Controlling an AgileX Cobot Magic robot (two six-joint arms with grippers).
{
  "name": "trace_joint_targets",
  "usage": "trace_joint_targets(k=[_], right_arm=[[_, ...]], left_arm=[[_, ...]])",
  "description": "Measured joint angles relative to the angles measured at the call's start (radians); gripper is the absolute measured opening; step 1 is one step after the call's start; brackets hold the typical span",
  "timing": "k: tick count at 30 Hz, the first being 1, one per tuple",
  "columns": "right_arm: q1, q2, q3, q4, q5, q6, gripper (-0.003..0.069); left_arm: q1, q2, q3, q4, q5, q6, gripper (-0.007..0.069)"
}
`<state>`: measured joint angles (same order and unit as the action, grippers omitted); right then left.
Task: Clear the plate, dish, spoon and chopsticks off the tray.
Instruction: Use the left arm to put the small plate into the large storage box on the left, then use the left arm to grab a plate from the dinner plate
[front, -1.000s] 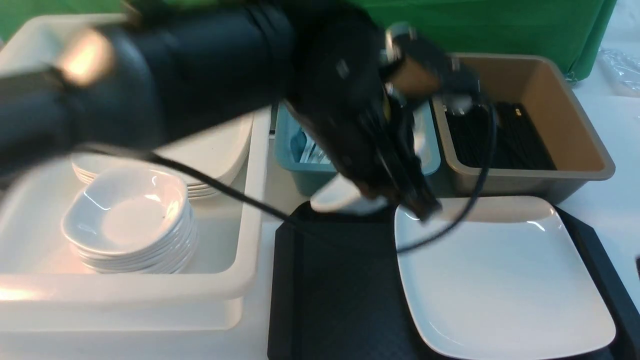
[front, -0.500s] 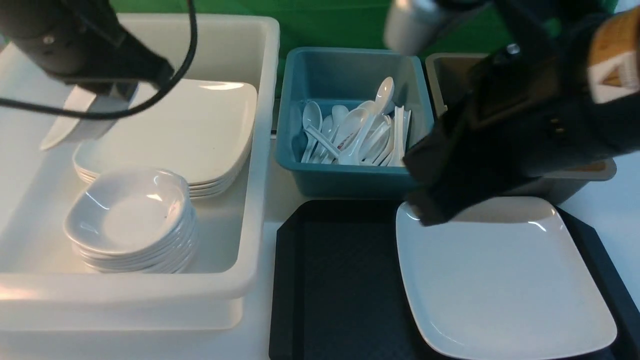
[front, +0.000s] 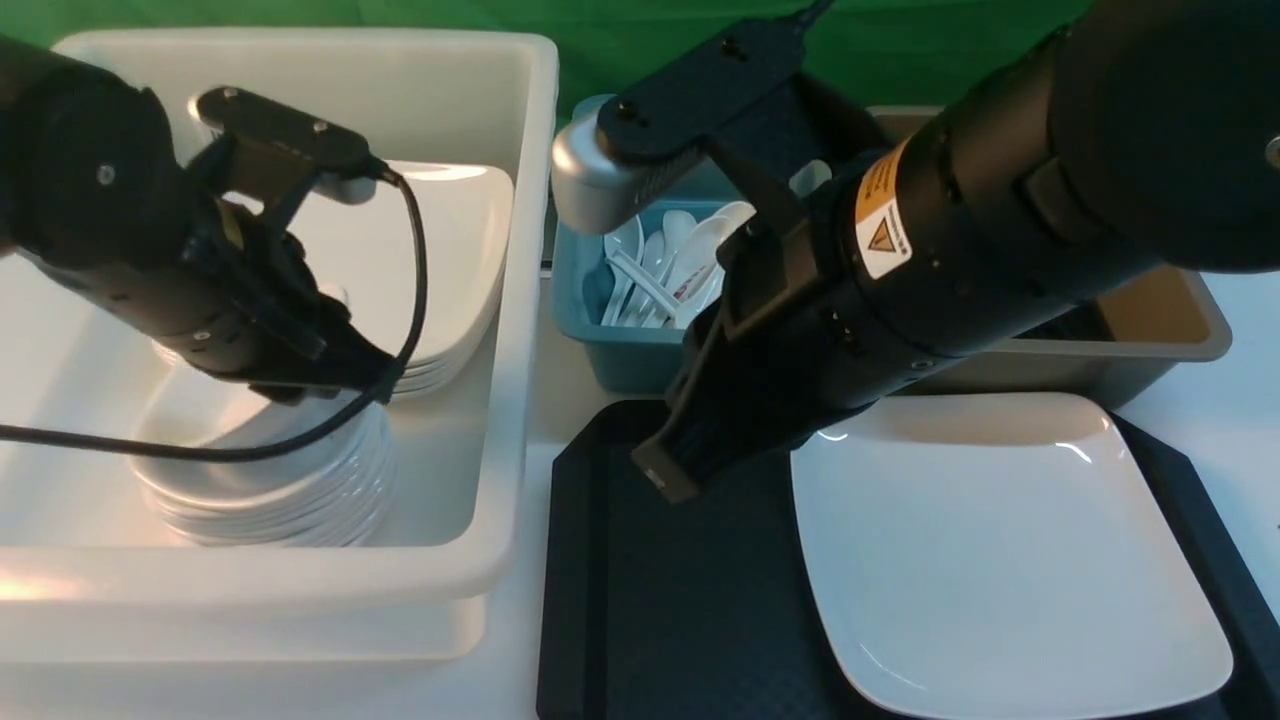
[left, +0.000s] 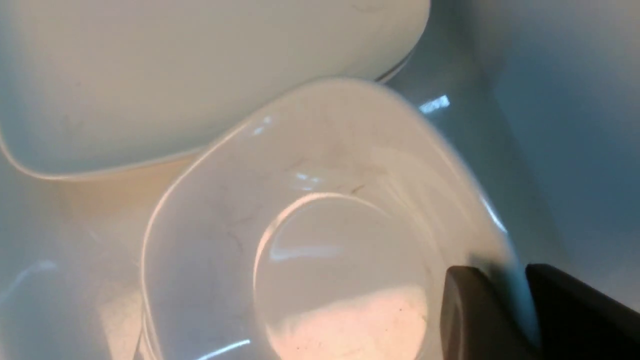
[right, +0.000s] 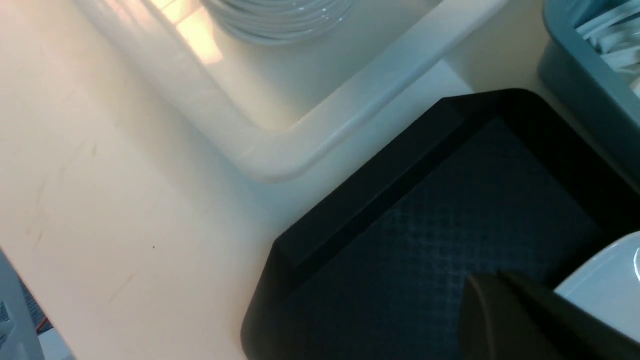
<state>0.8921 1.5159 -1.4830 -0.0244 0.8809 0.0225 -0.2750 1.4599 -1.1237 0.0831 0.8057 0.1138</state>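
The plate (front: 1000, 560) lies on the tray's (front: 680, 600) 3 o'clock side. My right pincer (front: 662, 477), clenched and empty, slants down over its 11 o'clock corner. Farther, at 10 o'clock, my left pincer (left: 520, 280) straddles a dish (left: 320, 240) rim; whether it grips, I cannot tell.

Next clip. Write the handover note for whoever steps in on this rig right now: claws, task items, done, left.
Left claw: straddles the rim of the dish, which sits atop the small-dish stack in the white bin. Gripped or released, cannot tell.
Right claw: shut, empty, over the bare left part of the tray.
Plate: on the tray's right side; nothing else shows there.
Done: dish binned; spoons lie in the teal bin.
Left: free the dish if gripped, then probably move the plate onto the plate stack.
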Motion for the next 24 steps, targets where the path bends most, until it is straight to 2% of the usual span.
trace_joint_targets(k=[7,9,11,12,13,14,16,17,19,20,22,24], right_arm=[[-0.009,-0.010,0.000,-0.015,0.019,-0.014,0.0028],[-0.032,-0.032,0.000,-0.028,0.036,-0.014,0.0028],[-0.078,-0.061,0.000,-0.057,0.078,-0.014,0.0028],[-0.109,-0.078,-0.001,-0.075,0.105,-0.014,0.0028],[-0.122,-0.084,-0.001,-0.082,0.117,-0.014,0.0028],[-0.168,-0.105,-0.001,-0.100,0.158,-0.014,0.0028],[-0.253,-0.144,0.010,-0.120,0.197,-0.022,0.0028],[-0.311,-0.179,0.042,-0.126,0.201,-0.017,0.0028],[-0.387,-0.238,0.100,-0.125,0.193,-0.016,0.0028],[-0.387,-0.238,0.108,-0.125,0.193,-0.016,0.0028],[-0.462,-0.315,0.200,-0.119,0.170,-0.016,0.0028],[-0.508,-0.380,0.290,-0.115,0.142,-0.014,0.0028]], left_arm=[[-0.006,-0.019,-0.031,-0.033,0.025,0.006,0.0477],[-0.014,-0.038,-0.062,-0.071,0.035,0.006,0.0534],[-0.027,-0.066,-0.097,-0.130,0.038,0.007,0.0555],[-0.040,-0.081,-0.124,-0.188,0.040,0.013,0.0542],[-0.043,-0.084,-0.124,-0.188,0.040,0.016,0.0542],[-0.067,-0.095,-0.155,-0.255,0.040,0.028,0.0495],[-0.126,-0.096,-0.190,-0.307,0.040,0.044,0.0344],[-0.191,-0.084,-0.210,-0.311,0.042,0.041,0.0210],[-0.263,-0.061,-0.229,-0.311,0.044,0.024,0.0097],[-0.272,-0.058,-0.234,-0.311,0.044,0.019,0.0080],[-0.365,0.004,-0.262,-0.319,0.053,-0.041,0.0027],[-0.416,0.078,-0.295,-0.331,0.071,-0.068,0.0011]])
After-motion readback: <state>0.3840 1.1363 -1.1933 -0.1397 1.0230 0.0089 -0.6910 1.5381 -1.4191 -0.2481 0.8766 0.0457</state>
